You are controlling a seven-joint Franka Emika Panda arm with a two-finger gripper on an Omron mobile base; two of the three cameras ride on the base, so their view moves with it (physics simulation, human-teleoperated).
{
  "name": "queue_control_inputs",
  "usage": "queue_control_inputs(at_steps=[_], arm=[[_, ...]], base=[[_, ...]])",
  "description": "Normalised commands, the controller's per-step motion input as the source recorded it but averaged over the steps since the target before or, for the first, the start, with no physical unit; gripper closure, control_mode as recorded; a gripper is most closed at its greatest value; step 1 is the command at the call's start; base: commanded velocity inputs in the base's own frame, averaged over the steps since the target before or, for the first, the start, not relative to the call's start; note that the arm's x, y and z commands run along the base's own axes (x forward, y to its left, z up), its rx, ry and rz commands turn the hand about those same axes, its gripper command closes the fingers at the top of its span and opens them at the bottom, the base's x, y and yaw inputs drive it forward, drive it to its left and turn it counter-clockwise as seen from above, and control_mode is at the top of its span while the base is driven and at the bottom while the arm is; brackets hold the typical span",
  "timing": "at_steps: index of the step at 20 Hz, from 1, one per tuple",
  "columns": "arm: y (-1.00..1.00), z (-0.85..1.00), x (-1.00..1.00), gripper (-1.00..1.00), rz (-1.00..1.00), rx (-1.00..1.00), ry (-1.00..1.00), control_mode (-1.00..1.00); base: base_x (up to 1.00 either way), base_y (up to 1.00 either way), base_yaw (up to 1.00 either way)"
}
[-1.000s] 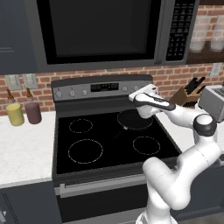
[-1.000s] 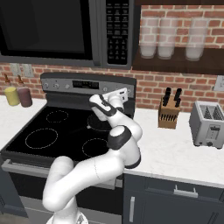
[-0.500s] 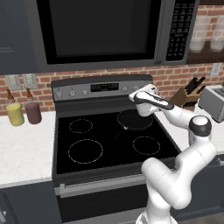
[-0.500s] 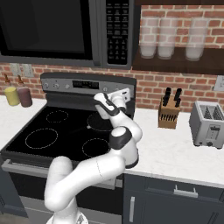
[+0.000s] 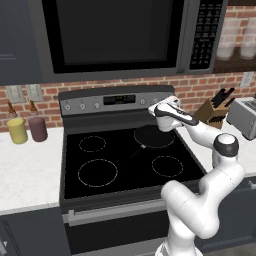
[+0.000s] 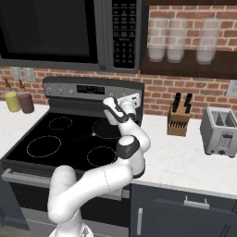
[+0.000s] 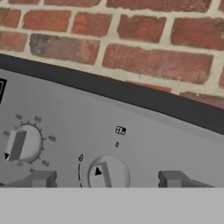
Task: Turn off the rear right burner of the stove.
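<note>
**Lining up on the knob at the back panel**

The gripper (image 7: 107,179) sits close in front of the stove (image 5: 125,165), at the right end of its grey back panel (image 7: 131,140), just above the rear right burner (image 5: 154,136). That burner has a dark frying pan on it, behind the dashed circle (image 5: 167,166) at the stove's front right. The arm reaches over the burner from the right side of the stove.

In the hand view, a round knob (image 7: 108,173) with a dark pointer lies between the two grey fingertips (image 7: 43,178), one on either side of it and each well clear of its edge. So the jaws stand spread apart and hold nothing. A second knob (image 7: 22,143), ringed with temperature numbers, sits to the left of the first on the same panel. A small burner diagram (image 7: 120,130) is printed just above the centred knob; it is too small to read which zone it marks, though the knob's place at the right end suggests it is the right one.

The step in hand looks like the final approach, with the grasp not yet made. The next move calls for easing forward until the fingertips flank the knob, closing squarely on it, then rotating the wrist to bring the pointer to its off mark without slipping.
</note>
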Motion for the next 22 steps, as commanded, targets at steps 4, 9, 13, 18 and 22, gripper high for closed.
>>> queue_control_inputs(at_steps=[4,9,13,18,22], arm=[[0.00,0.00,0.20,-1.00,0.00,0.00,0.00,-1.00],[0.00,0.00,0.17,-1.00,0.00,0.00,0.00,-1.00],[0.10,-0.04,0.00,-1.00,0.00,-0.06,0.00,-1.00],[0.02,0.00,0.01,-1.00,0.00,-0.01,0.00,-1.00],[0.00,0.00,0.08,-1.00,0.00,0.00,0.00,-1.00]], base=[[0.00,0.00,0.00],[0.00,0.00,0.00],[0.00,0.00,0.00],[0.00,0.00,0.00],[0.00,0.00,0.00]])
